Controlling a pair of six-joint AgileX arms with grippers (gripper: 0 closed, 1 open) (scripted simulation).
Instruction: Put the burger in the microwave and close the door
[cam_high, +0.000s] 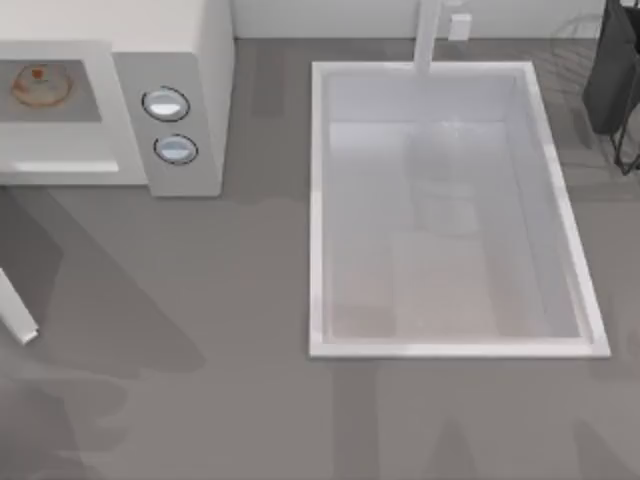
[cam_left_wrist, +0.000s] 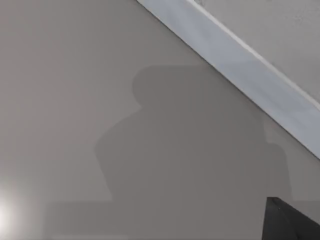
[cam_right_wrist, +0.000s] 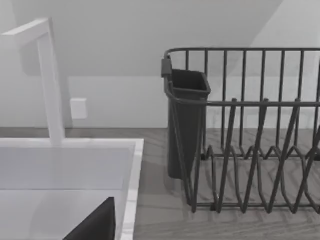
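**Burger in, door left to close**

Left gripper (cam_left_wrist: 292, 222) hung by the door (cam_high: 15, 305) at table's left; grip state could not be told. Best pushed flat on the outer face, steadily, till latched. Burger (cam_high: 40, 85) sat inside the microwave (cam_high: 185, 60), well apart. Right gripper (cam_right_wrist: 92, 225) parked near the sink (cam_high: 318, 200), state likewise untellable.

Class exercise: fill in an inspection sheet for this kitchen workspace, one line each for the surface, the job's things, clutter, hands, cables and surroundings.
Surface: grey counter, with shadows on it.
Job's things: burger lies inside the microwave; door stands open at the top view's left edge.
Clutter: white sink with faucet; dark wire dish rack with cutlery cup.
Hands: a dark part of the left hand sits over the counter; a dark part of the right hand sits by the sink.
Cables: nothing seen.
Surroundings: pale wall.
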